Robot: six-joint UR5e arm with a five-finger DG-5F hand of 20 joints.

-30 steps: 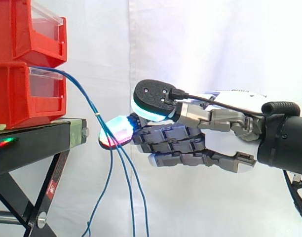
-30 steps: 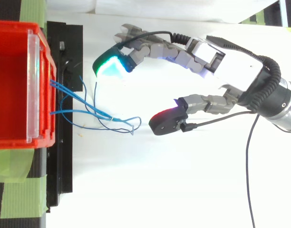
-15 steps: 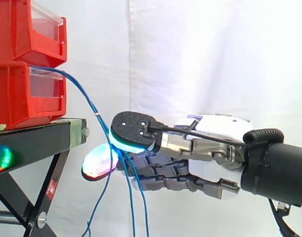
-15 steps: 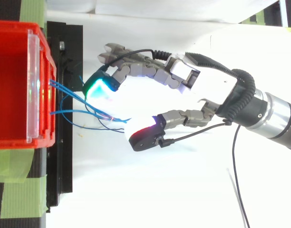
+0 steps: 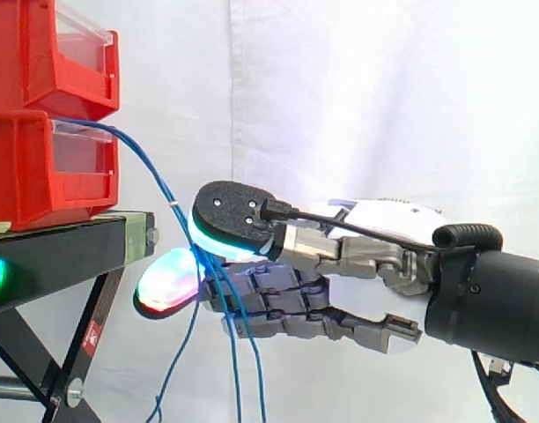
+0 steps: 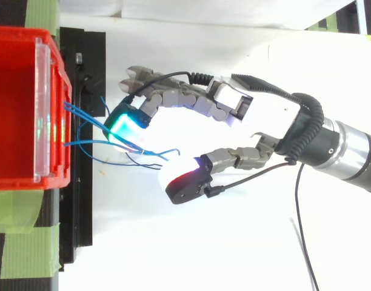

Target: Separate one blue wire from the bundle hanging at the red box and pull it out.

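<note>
Wires (image 5: 159, 185) btwn hand's (image 6: 264, 115) fingers & thumb

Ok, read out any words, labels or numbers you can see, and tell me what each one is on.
Nothing here reads as a word or number.
Red sticker on a leg of the black stand: white marks, too small to read.
Red bins, blue wires, hand: no print that I can see.

No readable text, stand sticker (image 5: 92, 336) — illegible
</note>
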